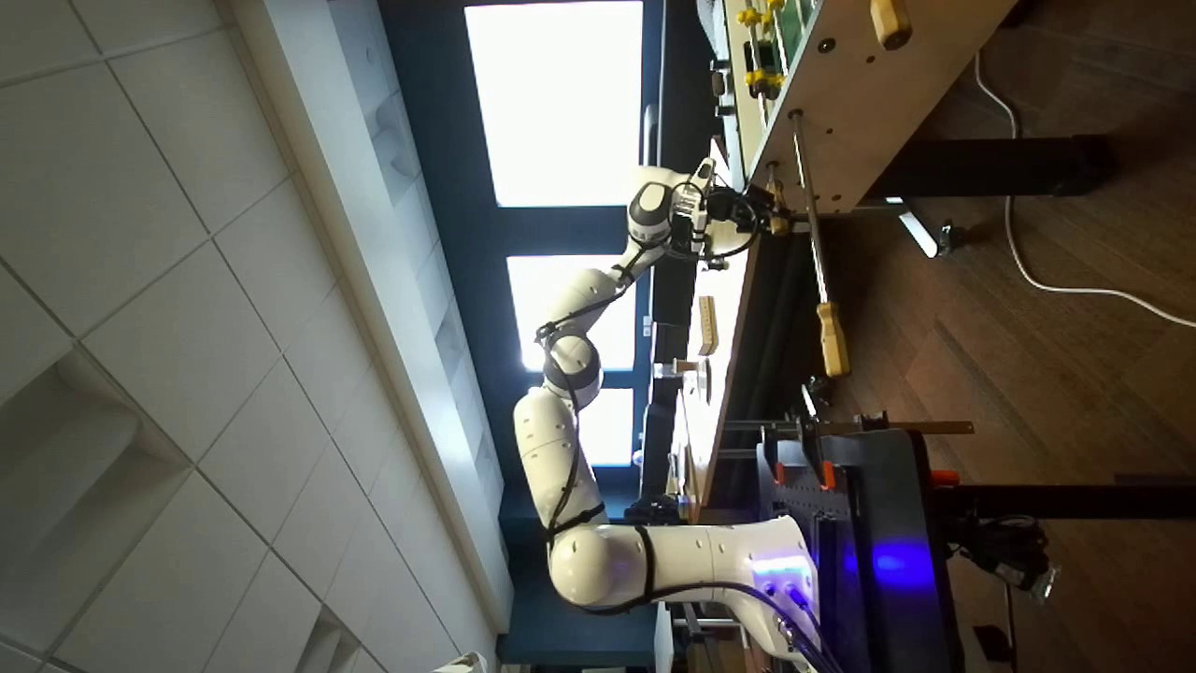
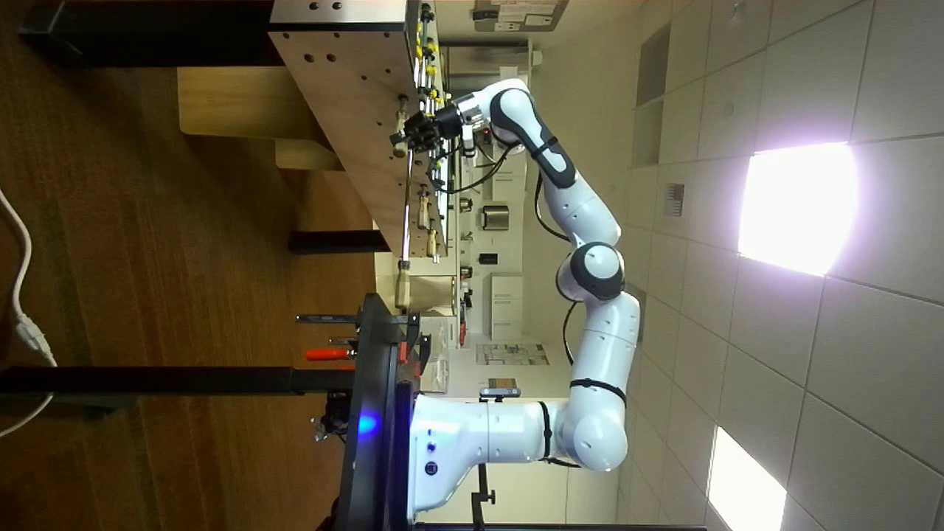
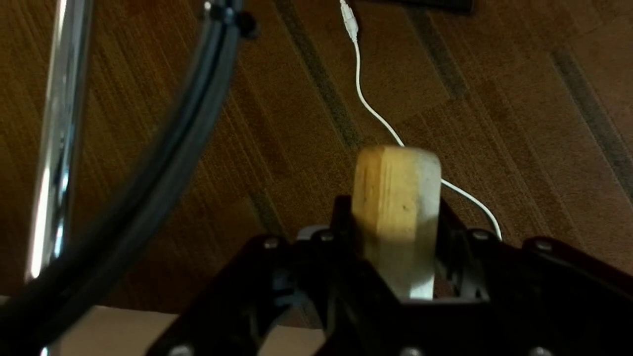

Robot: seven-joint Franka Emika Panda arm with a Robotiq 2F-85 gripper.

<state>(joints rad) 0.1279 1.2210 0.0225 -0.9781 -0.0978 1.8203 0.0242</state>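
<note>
The claw [image 3: 394, 225] has the wooden handle [image 3: 398, 185] pinched tight! Any push should run dead straight along it, no sideways wrench.

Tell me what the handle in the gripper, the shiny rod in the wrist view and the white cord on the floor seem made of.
Handle: most likely wood, perhaps varnished; yellowish-tan with faint lengthwise streaks.
Rod: metal with a polished, chrome-like finish; bright reflections run along it.
Cord: probably smooth plastic outside; evenly white, lying in loose curves.
</note>
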